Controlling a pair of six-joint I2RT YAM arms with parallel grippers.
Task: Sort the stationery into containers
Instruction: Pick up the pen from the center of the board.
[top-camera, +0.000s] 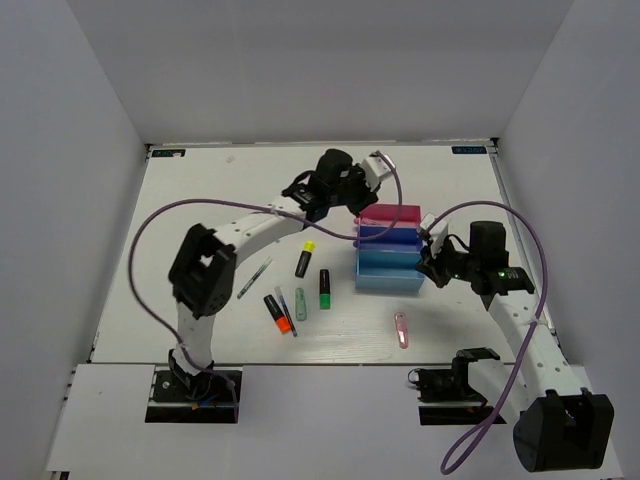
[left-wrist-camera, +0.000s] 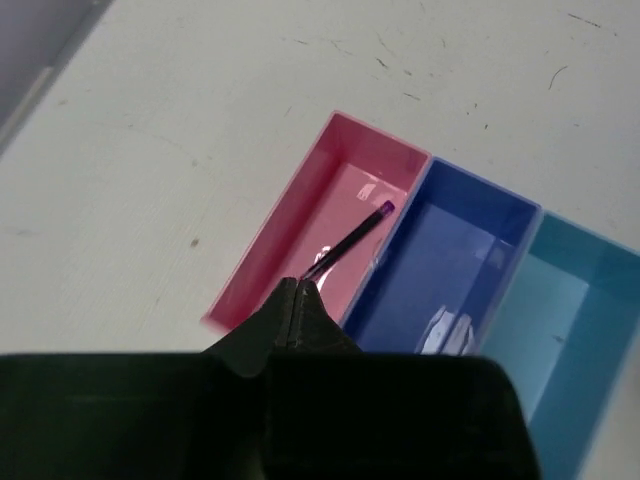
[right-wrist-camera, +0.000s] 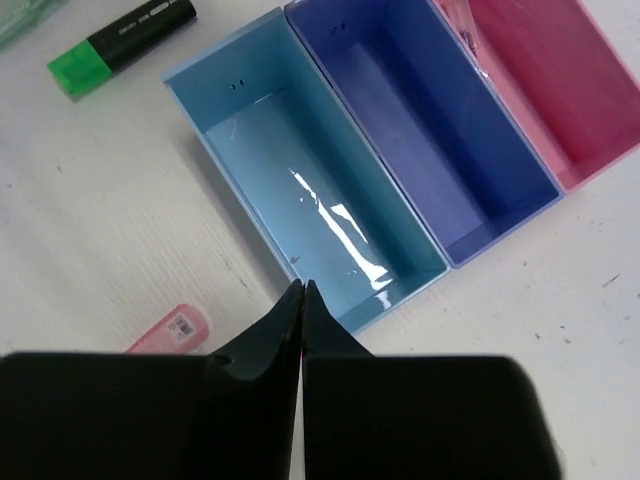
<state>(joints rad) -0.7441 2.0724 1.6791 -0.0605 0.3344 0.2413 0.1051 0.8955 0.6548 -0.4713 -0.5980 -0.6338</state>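
Three joined trays stand right of centre: pink (top-camera: 392, 214), dark blue (top-camera: 384, 237), light blue (top-camera: 388, 272). My left gripper (top-camera: 366, 206) hangs over the pink tray (left-wrist-camera: 300, 215), shut on a thin black pen (left-wrist-camera: 352, 236) whose purple end points down into it. My right gripper (top-camera: 429, 263) is shut at the right end of the light blue tray (right-wrist-camera: 300, 190), its tips (right-wrist-camera: 302, 287) over the rim. On the table lie a yellow highlighter (top-camera: 305, 258), a green one (top-camera: 324, 288), an orange one (top-camera: 278, 312), a thin pen (top-camera: 254, 278), a pale green stick (top-camera: 301, 303) and a pink clip (top-camera: 402, 330).
A blue pen (top-camera: 287, 311) lies beside the orange highlighter. White walls close in the table at the back and sides. The left arm's purple cable (top-camera: 200, 208) loops over the left half. The pink clip (right-wrist-camera: 170, 328) lies nearer me than my right fingers.
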